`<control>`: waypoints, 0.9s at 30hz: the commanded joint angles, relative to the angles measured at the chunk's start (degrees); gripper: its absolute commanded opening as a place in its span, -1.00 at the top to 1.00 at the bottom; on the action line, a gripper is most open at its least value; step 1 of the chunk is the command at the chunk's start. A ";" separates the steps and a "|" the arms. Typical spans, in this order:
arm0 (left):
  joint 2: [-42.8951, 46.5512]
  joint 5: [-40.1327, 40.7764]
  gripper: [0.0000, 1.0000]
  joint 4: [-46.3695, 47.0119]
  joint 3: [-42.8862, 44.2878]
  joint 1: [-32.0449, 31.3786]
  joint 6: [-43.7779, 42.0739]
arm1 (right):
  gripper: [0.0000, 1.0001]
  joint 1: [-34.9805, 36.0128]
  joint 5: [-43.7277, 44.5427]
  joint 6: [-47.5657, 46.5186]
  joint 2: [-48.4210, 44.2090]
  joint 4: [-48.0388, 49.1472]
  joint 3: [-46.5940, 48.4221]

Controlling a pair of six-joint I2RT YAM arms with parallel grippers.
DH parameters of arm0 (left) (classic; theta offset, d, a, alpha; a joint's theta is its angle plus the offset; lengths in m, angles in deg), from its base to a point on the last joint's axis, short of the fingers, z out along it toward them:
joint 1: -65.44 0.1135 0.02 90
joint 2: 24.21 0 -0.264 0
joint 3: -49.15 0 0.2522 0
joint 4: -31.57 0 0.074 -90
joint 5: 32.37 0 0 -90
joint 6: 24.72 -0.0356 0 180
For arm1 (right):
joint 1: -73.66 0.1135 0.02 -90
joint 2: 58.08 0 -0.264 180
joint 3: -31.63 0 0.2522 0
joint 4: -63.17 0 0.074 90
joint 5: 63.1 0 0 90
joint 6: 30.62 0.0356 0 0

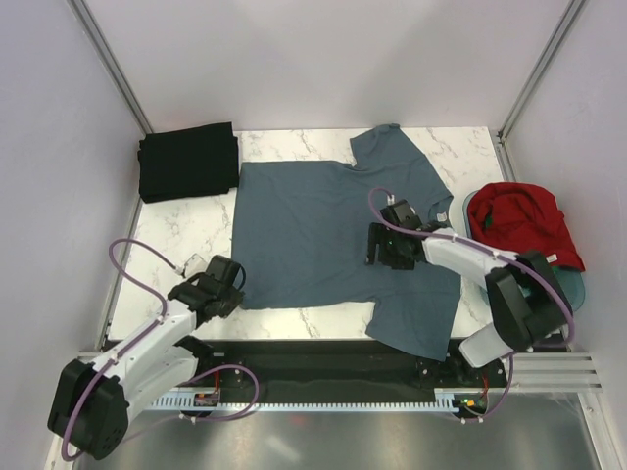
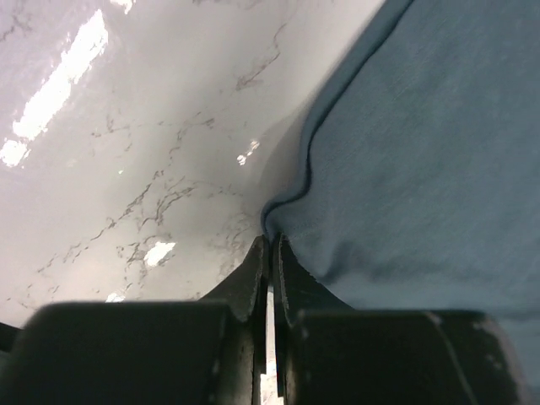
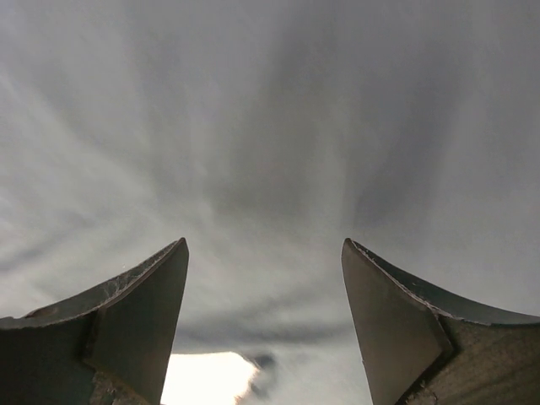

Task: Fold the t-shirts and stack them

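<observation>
**A thin hold on the hem corner may slip**

At the upper left, the folded black t-shirt lies on the bench. At the lower left, the left gripper is pressed together at the hem corner of the slate t-shirt, which is spread flat in the centre. I cannot tell if cloth is caught; with only the edge held, the corner probably slips out on lifting. The right gripper hangs spread over the cloth, so a one-sided pull may fold it crooked. The red t-shirt sits in the tub at the right.
</observation>
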 commanded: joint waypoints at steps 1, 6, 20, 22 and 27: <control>3.86 3.69 0.96 2.96 0.24 1.91 -2.73 | -0.63 -0.39 -3.23 -3.66 5.93 1.80 10.28; 7.38 1.84 0.96 2.35 1.64 7.97 -7.22 | -0.61 -4.43 -8.24 -4.29 21.64 0.92 23.29; 3.79 -2.37 0.96 6.65 3.14 16.06 -13.46 | -0.58 -5.58 -5.43 -8.50 55.40 -11.64 65.82; 2.91 -3.16 0.96 7.18 4.01 16.77 -14.60 | -0.57 -5.58 -6.39 -8.94 57.69 -13.22 70.93; 2.02 -5.62 0.96 7.44 4.90 17.04 -15.66 | -0.58 -5.58 -4.65 -12.80 50.87 -15.07 66.93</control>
